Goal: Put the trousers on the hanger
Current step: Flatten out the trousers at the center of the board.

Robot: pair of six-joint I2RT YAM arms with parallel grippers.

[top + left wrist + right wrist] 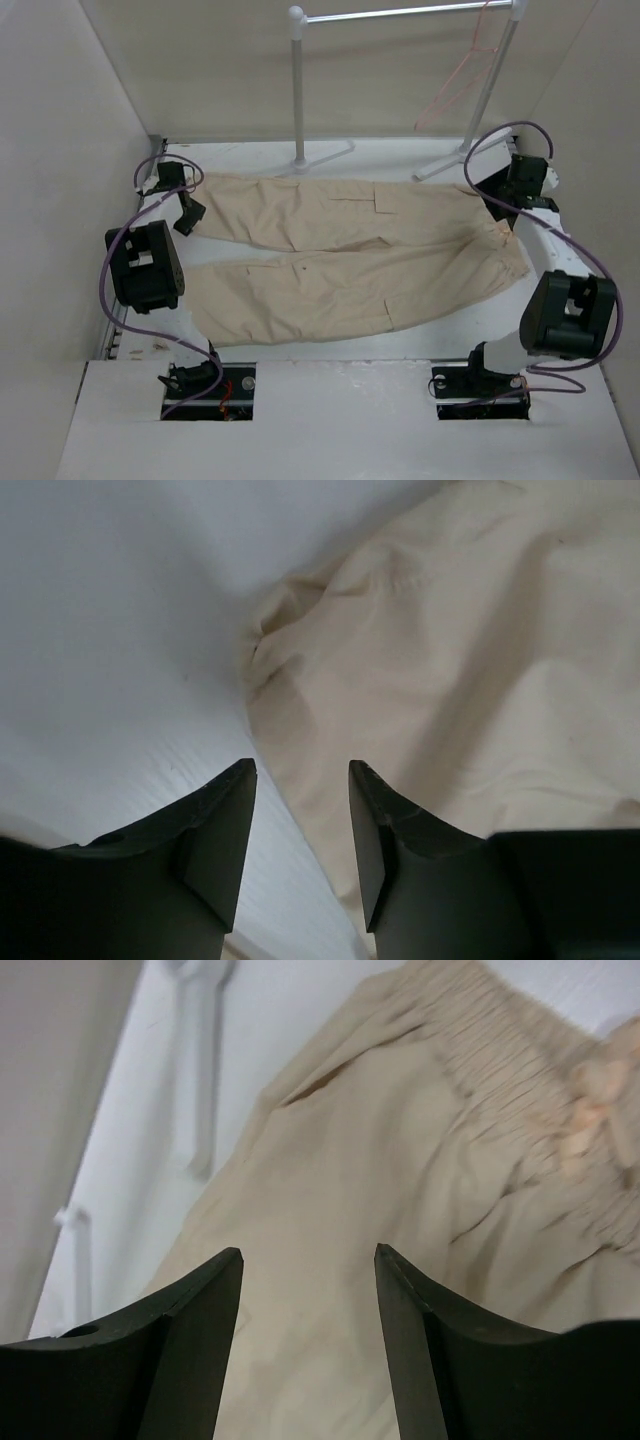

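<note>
The beige trousers [350,260] lie flat on the white table, legs pointing left and waistband [500,1040] at the right. The pink wire hanger [462,72] hangs from the rack's bar at the back right, apart from both arms. My left gripper [188,213] hovers at the cuff of the far leg; in the left wrist view the left gripper [300,765] is open, with the cuff's edge [300,650] on the table just ahead. My right gripper [498,203] is over the far corner of the waist; in its wrist view the right gripper [308,1250] is open above the cloth [330,1180], holding nothing.
A white tubular garment rack [297,90] with a silver bar [400,13] stands at the back, its feet [440,165] resting on the table close to the trousers' far edge. Beige walls close in on the left, right and rear.
</note>
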